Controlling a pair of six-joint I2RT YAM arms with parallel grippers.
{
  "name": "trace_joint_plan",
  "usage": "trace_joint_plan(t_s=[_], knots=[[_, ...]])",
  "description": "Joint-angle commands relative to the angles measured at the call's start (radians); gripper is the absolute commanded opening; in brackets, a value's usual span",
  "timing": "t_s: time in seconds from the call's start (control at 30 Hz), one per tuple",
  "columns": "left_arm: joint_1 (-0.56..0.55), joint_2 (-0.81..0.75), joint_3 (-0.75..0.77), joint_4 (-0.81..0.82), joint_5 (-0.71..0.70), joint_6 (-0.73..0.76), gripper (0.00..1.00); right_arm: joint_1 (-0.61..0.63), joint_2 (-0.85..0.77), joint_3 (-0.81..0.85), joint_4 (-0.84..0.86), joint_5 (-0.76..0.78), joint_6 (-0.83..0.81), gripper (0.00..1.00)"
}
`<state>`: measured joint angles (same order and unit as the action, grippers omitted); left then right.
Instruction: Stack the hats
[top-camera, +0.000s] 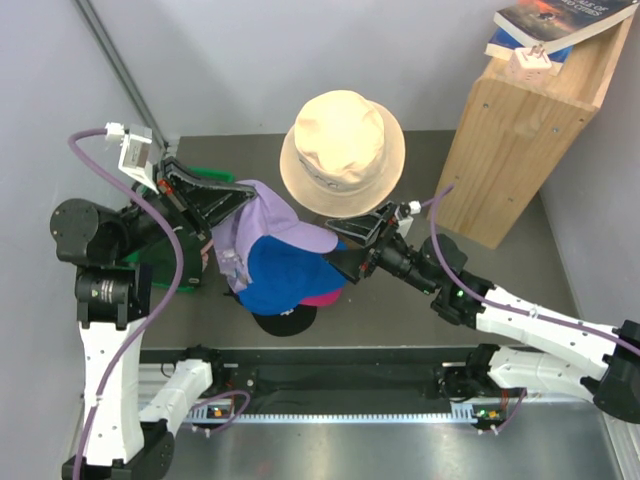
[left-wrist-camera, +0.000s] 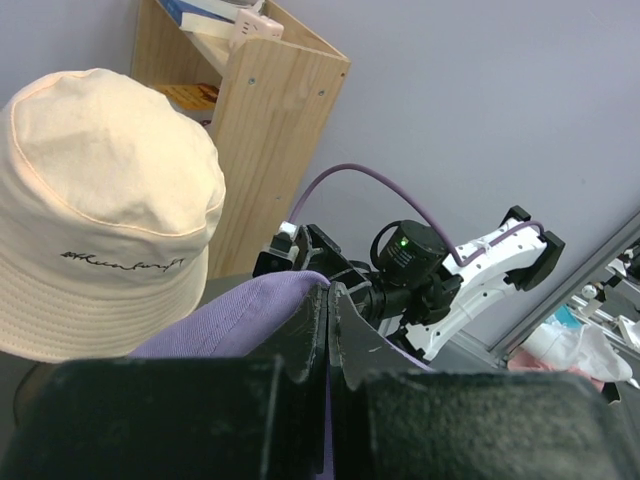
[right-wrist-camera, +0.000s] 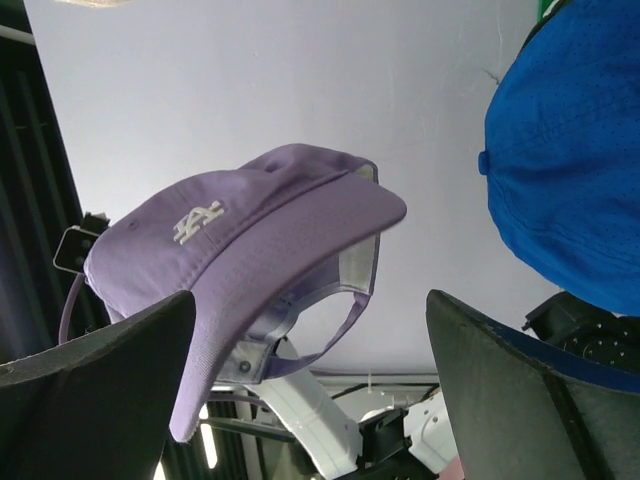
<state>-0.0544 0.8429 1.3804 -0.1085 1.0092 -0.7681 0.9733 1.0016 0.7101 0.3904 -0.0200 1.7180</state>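
My left claw (top-camera: 222, 215) is clamped shut on the lavender cap (top-camera: 275, 225), held over the blue cap (top-camera: 285, 275). My right claw (top-camera: 352, 245) gapes wide, empty, at the pile's right edge, with the bucket hat (top-camera: 342, 150) just behind and the shelf (top-camera: 520, 140) well apart.

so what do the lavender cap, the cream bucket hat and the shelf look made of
Lavender cap: soft matte woven cloth, likely cotton; it creases, logo looks embroidered.
Bucket hat: cream matte cloth, probably cotton twill; stitched rows ring the brim.
Shelf: pale bare-looking wood, perhaps plywood; faint grain, screw heads.
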Motion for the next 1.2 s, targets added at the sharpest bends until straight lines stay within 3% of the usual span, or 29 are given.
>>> trace_joint_plan(t_s=[0.0, 0.37, 0.5, 0.67, 0.87, 1.0, 1.17], knots=[[-0.002, 0.013, 0.029, 0.078, -0.006, 0.001, 0.0, 0.013, -0.012, 0.009, 0.036, 0.012, 0.031, 0.97], [-0.005, 0.021, -0.018, 0.092, 0.052, -0.014, 0.0, 0.013, 0.084, 0.083, 0.119, -0.026, 0.055, 0.96], [-0.015, 0.016, -0.04, 0.101, 0.089, -0.048, 0.0, 0.015, 0.101, 0.075, 0.163, -0.024, 0.071, 0.89], [-0.021, 0.001, -0.064, -0.008, 0.092, 0.05, 0.0, 0.013, 0.101, 0.092, 0.179, -0.021, 0.086, 0.81], [-0.022, -0.005, -0.08, -0.019, 0.103, 0.052, 0.0, 0.015, 0.094, 0.098, 0.168, -0.021, 0.077, 0.57], [-0.022, 0.001, -0.081, -0.019, 0.098, 0.059, 0.0, 0.016, 0.086, 0.103, 0.15, -0.02, 0.062, 0.25], [-0.022, 0.008, -0.057, -0.123, 0.056, 0.136, 0.0, 0.016, 0.057, 0.118, 0.093, -0.009, 0.026, 0.03]])
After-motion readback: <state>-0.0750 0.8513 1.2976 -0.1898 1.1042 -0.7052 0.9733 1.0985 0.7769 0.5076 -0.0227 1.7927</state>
